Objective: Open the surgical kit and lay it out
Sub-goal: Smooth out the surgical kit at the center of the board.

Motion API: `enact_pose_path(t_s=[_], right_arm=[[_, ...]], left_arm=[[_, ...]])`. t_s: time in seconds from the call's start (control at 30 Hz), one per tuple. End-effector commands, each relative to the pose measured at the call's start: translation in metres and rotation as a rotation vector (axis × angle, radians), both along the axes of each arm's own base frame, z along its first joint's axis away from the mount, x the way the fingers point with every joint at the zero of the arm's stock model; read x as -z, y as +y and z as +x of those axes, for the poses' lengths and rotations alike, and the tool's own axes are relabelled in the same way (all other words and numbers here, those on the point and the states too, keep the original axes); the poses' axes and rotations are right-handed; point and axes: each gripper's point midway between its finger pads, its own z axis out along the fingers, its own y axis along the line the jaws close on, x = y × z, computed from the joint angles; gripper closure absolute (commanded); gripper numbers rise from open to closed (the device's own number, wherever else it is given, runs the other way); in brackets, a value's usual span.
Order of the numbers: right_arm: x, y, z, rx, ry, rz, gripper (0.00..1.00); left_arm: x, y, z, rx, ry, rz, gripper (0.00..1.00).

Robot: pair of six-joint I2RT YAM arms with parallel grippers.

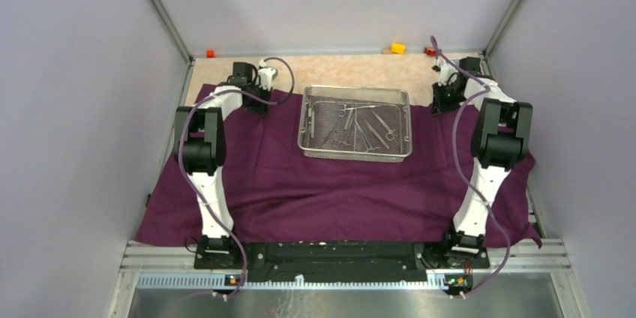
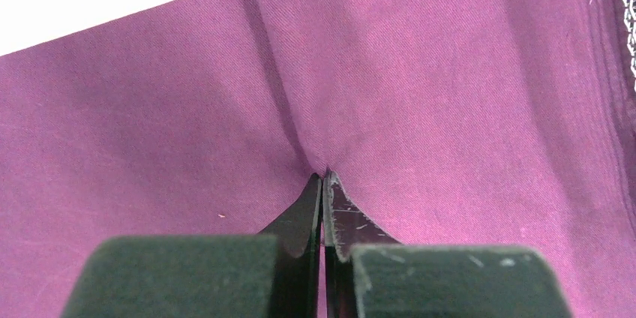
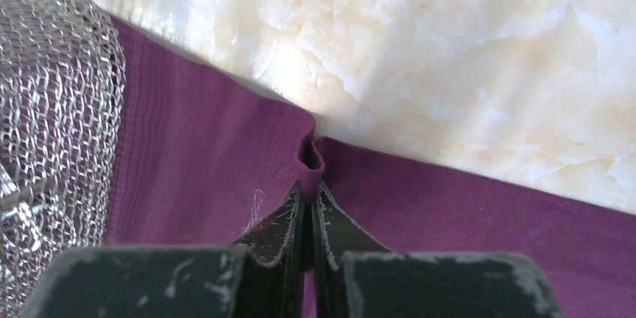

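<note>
Spread flat on the table [image 1: 352,70], the purple cloth [image 1: 337,198] with the wire tray [image 1: 355,157] on it, and clamps and tweezers [image 1: 361,124] lying loose inside.
Both arms stretched far forward, one at each side of the tray. At its left end, the left gripper [image 2: 323,177] clenched on a pinch of cloth. At its right end, the right gripper [image 3: 309,183] clenched on the cloth's far edge, right at the bare table.

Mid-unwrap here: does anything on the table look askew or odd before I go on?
Nothing spilled or damaged. The left tool and right tool each pinch a pucker of the purple cloth near its far edge, either side of the mesh tray. The clamps lie jumbled inside the tray, not yet laid out.
</note>
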Motion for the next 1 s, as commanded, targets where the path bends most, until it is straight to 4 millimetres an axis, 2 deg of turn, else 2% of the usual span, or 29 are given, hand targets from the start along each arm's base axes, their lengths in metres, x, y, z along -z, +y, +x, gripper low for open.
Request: enact_pose_path(t_s=[0.0, 0.07, 0.13, 0.43, 0.67, 0.97], right_arm=[[0.004, 0.013, 0.014, -0.013, 0.005, 0.008, 1.00], [0.005, 0.013, 0.020, -0.010, 0.012, 0.003, 1.00], [0.007, 0.011, 0.027, -0.001, 0.016, -0.008, 1.00], [0.012, 0.009, 0.058, 0.023, 0.016, -0.050, 1.00], [0.010, 0.011, 0.085, 0.035, 0.005, -0.074, 1.00], [0.009, 0.012, 0.112, 0.044, -0.034, -0.127, 1.00]], left_arm=[[0.043, 0.025, -0.026, -0.048, 0.151, 0.022, 1.00], [0.041, 0.028, -0.024, -0.057, 0.148, 0.022, 1.00], [0.039, 0.047, -0.020, -0.098, 0.141, 0.025, 1.00], [0.042, 0.088, -0.007, -0.174, 0.134, 0.042, 1.00], [0.046, 0.102, 0.011, -0.200, 0.135, 0.038, 1.00], [0.046, 0.108, 0.026, -0.215, 0.128, 0.029, 1.00]])
